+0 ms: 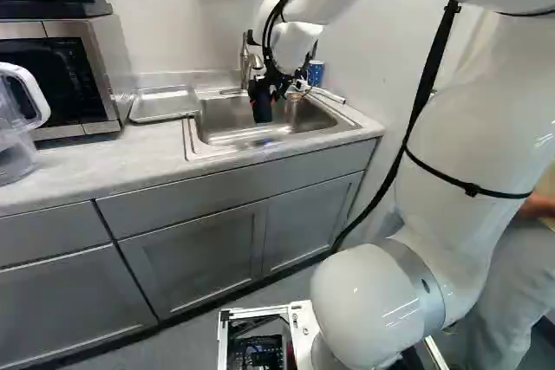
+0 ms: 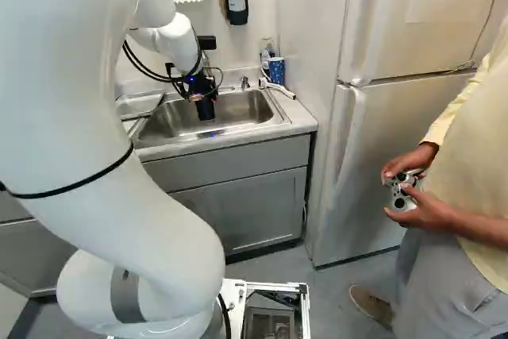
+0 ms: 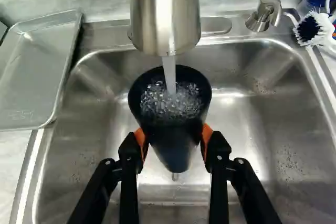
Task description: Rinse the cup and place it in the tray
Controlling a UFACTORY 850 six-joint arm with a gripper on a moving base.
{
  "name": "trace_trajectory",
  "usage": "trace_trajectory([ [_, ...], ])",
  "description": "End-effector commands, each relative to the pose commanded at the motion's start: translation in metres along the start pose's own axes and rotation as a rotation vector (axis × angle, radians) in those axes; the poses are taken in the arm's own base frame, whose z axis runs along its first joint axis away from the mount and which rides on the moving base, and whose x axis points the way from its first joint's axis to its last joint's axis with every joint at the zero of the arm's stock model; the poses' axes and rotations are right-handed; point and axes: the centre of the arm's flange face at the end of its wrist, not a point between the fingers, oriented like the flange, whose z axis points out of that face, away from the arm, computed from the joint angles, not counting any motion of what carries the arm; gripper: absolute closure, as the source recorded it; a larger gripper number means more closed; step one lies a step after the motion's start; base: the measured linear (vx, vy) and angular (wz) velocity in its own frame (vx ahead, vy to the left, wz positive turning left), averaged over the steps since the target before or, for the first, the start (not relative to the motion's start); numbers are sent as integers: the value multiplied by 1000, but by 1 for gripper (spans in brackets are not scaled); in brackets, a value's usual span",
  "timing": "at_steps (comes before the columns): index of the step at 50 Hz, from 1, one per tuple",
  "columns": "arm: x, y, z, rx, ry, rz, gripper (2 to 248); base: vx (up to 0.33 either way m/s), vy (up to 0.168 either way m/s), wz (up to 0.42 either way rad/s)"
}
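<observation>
In the left base view my gripper (image 1: 267, 84) is over the sink (image 1: 201, 133), with the dark cup (image 1: 262, 110) hanging from it. The wrist view shows the gripper (image 3: 173, 139) shut on the black cup (image 3: 177, 156), an orange pad against each side. Water runs from the faucet (image 3: 165, 11) straight into the cup's mouth and bubbles inside. The cup stands roughly upright above the basin floor. The metal tray (image 3: 37, 66) lies on the counter beside the sink and holds nothing.
A soap pump (image 3: 264, 13) and a brush (image 3: 311, 28) are at the sink's back rim. A blue cup (image 2: 276, 70) stands behind the sink near the wall. A microwave (image 1: 78, 75) is beside the tray, and a clear pitcher (image 1: 16, 132) is nearer. A fridge (image 2: 381, 156) stands right of the sink.
</observation>
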Motion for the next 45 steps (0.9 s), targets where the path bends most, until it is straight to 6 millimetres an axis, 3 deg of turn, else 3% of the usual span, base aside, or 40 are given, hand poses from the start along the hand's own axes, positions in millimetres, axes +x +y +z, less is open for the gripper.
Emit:
trace_trajectory([
  [15,0,-5,0,6,0,-7,130,0,0,0],
  [45,-5,-56,-8,72,5,-82,130,0,0,0],
])
